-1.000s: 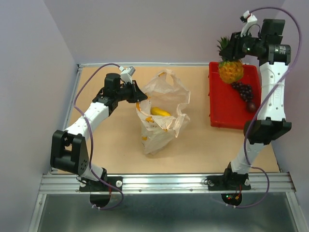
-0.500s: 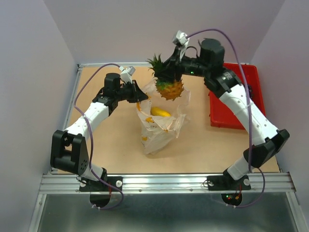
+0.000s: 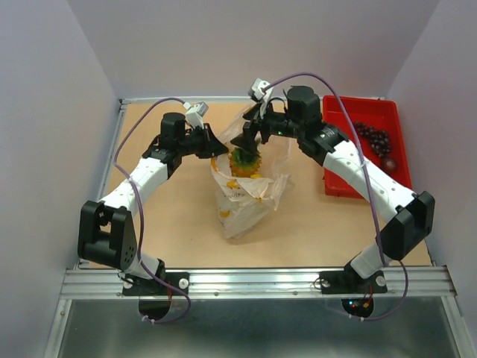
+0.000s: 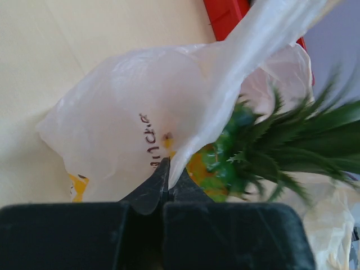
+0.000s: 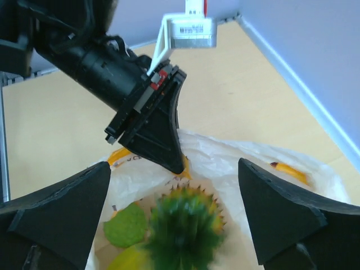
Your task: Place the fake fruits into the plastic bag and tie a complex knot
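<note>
The plastic bag point(image 3: 250, 195) lies mid-table with its mouth held up. My left gripper point(image 3: 217, 147) is shut on the bag's rim film point(image 4: 194, 126), fingertips pressed together point(image 4: 169, 175). My right gripper point(image 3: 250, 140) hovers over the mouth, open wide, with nothing between its fingers point(image 5: 281, 214). The pineapple point(image 5: 188, 225) sits below them, blurred, crown up, inside the bag's mouth point(image 3: 244, 159). Its green crown point(image 4: 298, 140) fills the right of the left wrist view. A green piece point(image 5: 127, 225) and a yellow piece point(image 5: 125, 261) lie in the bag. A dark grape cluster point(image 3: 373, 138) rests in the tray.
The red tray point(image 3: 350, 175) stands at the right, under the right forearm, and also holds a dark round piece point(image 3: 387, 162). The left gripper's tip point(image 5: 171, 152) reaches in close above the pineapple. Walls close the table at the back and both sides.
The right arm swung left from over the red tray with the pineapple to above the bag. Its jaws opened and the pineapple dropped into the bag's mouth. The left arm stayed still.
</note>
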Robot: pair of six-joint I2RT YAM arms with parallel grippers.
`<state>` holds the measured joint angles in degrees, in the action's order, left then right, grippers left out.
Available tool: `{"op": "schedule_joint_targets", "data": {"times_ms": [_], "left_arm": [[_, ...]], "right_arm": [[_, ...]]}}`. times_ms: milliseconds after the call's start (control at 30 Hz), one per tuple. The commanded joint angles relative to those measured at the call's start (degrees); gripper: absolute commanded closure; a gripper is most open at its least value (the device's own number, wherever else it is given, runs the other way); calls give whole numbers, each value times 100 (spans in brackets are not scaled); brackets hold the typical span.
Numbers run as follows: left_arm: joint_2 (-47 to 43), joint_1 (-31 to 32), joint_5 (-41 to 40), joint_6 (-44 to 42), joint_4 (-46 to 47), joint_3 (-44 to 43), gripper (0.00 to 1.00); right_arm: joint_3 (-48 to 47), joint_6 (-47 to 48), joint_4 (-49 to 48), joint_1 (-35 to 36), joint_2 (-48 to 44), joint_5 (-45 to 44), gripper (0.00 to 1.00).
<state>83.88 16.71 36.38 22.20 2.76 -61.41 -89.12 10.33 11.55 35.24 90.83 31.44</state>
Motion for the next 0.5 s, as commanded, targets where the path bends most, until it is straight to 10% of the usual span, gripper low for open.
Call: {"op": "schedule_joint_targets", "data": {"times_ms": [0, 267, 467], "left_arm": [[-179, -62, 150, -5, 207, -82, 100], [-91, -89, 141, 13, 224, -170, 100], [-99, -98, 159, 4, 224, -170, 100]], "right_arm": [[-176, -188, -610, 18, -670, -260, 0], [-500, -374, 90, -26, -1225, -1663, 4], [-1631, -953, 1391, -2378, -499, -1211, 4]]}}
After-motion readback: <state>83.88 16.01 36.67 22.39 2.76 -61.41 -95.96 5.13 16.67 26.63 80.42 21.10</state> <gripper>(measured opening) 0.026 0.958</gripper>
